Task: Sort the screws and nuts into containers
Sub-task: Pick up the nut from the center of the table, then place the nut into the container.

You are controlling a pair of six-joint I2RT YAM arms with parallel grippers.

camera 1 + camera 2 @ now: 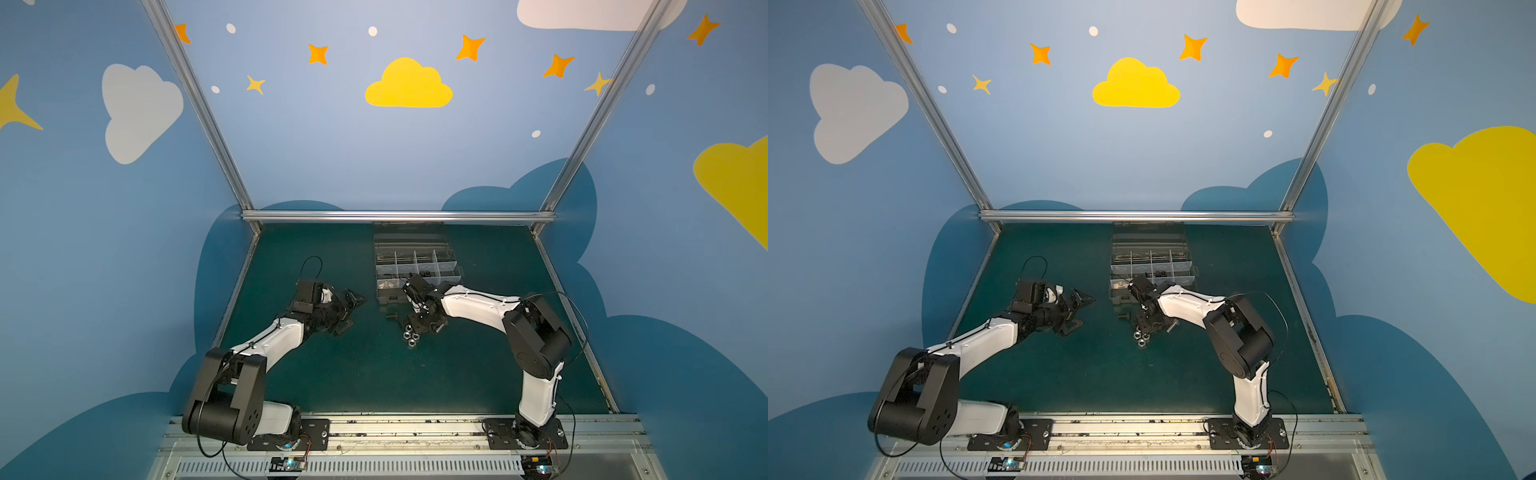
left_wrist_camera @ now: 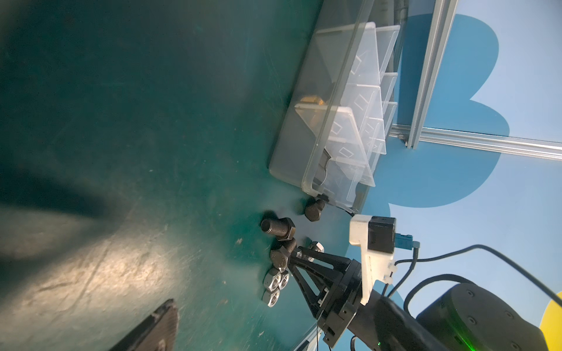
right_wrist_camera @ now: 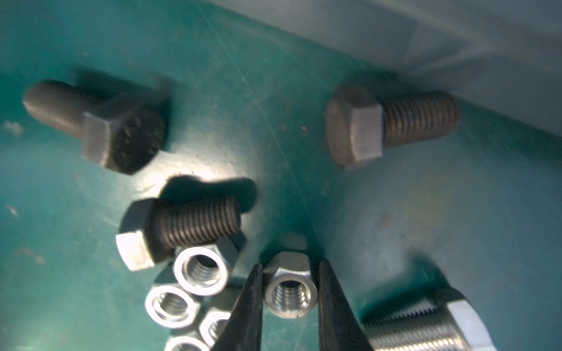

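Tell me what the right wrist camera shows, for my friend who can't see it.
The right gripper has its black jaws close on either side of one silver nut. On the green table nearby lie more silver nuts and three dark screws, with a silver screw at the picture's edge.

right fingers [image 3: 244,307] low, narrowly parted, left fingers [image 1: 353,298] spread wide
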